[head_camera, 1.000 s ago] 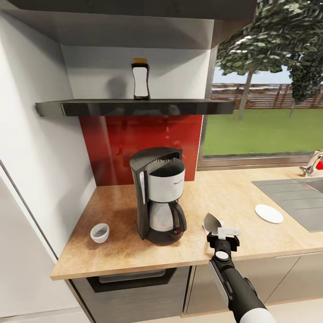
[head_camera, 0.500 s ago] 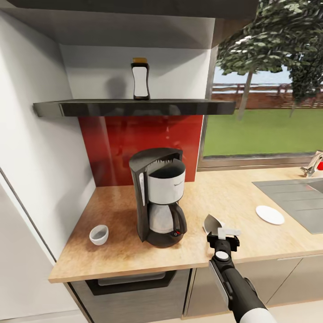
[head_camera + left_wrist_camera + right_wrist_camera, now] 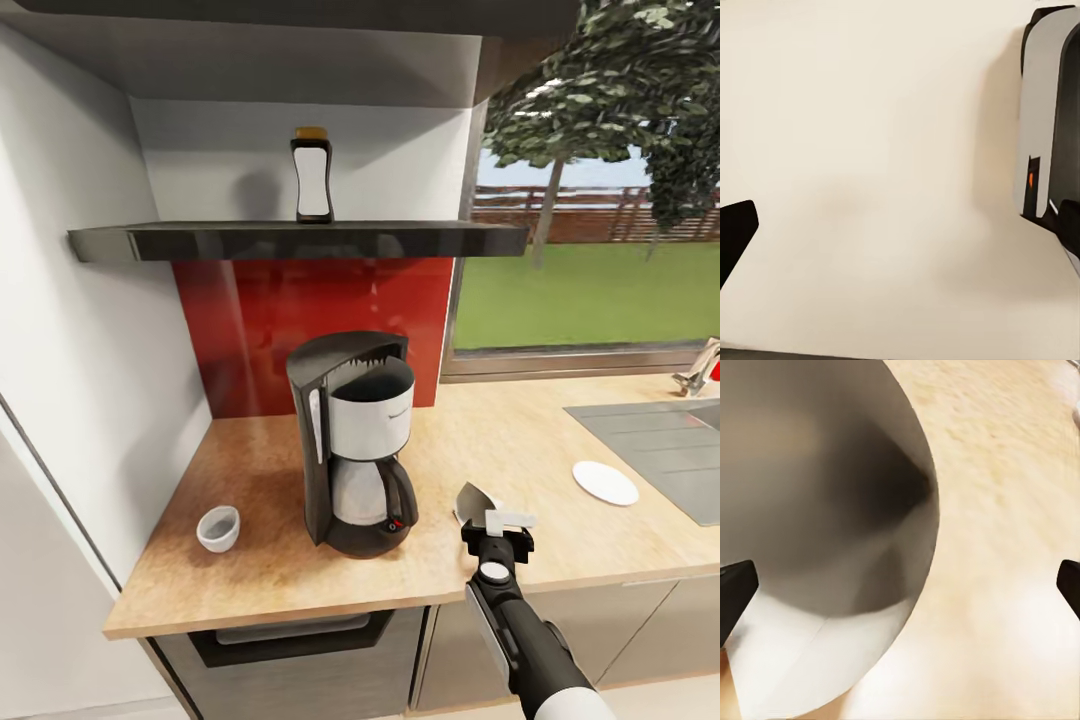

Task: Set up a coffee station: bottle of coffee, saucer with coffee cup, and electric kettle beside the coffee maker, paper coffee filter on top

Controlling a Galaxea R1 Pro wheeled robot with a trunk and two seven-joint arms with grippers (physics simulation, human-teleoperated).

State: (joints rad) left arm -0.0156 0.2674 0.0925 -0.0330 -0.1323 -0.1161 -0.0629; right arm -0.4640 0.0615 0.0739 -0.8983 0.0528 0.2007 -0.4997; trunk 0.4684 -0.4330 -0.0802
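The black and silver coffee maker (image 3: 355, 445) stands on the wood-grain kitchen countertop (image 3: 500, 430). The bottle of coffee (image 3: 312, 180) is upright on the dark kitchen shelf (image 3: 400, 240) above it. A white coffee cup (image 3: 218, 527) sits left of the machine and the flat saucer (image 3: 605, 482) lies far to the right. The paper coffee filter (image 3: 473, 500) is at my right gripper (image 3: 500, 522), right of the machine near the front edge. In the right wrist view the filter (image 3: 825, 510) shows its hollow mouth between widely parted fingertips (image 3: 735, 592). My left gripper (image 3: 900, 225) is open over a pale surface.
A grey sink panel (image 3: 660, 440) and a tap (image 3: 700, 370) lie at the far right. A white wall (image 3: 90, 400) closes the left end and a red backsplash (image 3: 300, 320) the back. A grey and black housing (image 3: 1050, 112) shows in the left wrist view.
The whole head picture has shifted slightly, so the camera moved a little. My right gripper and the filter keep their place in the picture. Nothing was taken hold of or let go.
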